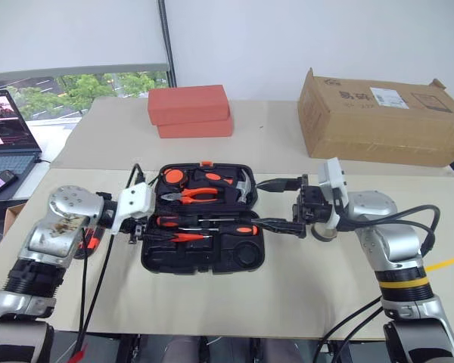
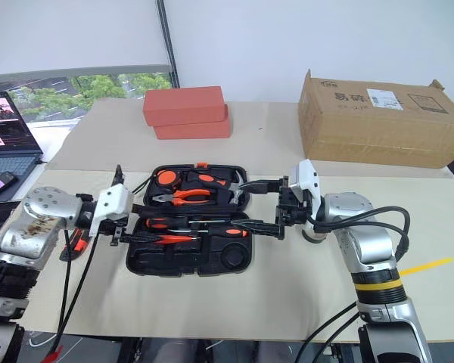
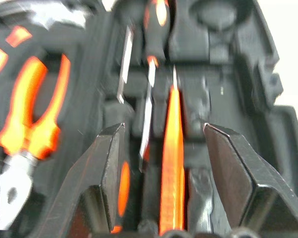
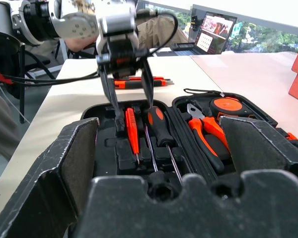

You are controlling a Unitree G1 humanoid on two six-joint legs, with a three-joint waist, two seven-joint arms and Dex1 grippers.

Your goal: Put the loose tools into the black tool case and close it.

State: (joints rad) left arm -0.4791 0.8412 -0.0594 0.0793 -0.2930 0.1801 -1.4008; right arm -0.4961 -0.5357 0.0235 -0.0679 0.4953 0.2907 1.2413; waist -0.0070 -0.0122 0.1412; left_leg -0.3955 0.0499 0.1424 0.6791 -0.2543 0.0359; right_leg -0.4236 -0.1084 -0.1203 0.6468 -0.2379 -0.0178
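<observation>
Left wrist view: orange tool lies between two spread fingers

Left wrist view shows the all-orange tool (image 3: 172, 163) lying in a slot of the black case (image 1: 203, 257). The left gripper (image 3: 164, 148) sits right over it. Its two fingers are apart, one on each side of the tool, and they do not squeeze it. The tool's long side runs the same way the fingers point, and its thin tip points away from the gripper, toward the middle of the case.

From the head camera, the case lies open near the front edge of the table (image 1: 303, 287). The orange tool sits in the near half of the case, by the case's left end, so the left gripper is much nearer to it than the right one. Two screwdrivers (image 1: 212, 224) lie beside it, also running left to right along the case.

The right gripper (image 1: 286, 204) hangs at the case's right end with its fingers wide apart and nothing in them.

More tools (image 4: 139, 82) still lie on the table past the case's left end. They look like the next things to pick up, and the left arm is nearer.
</observation>
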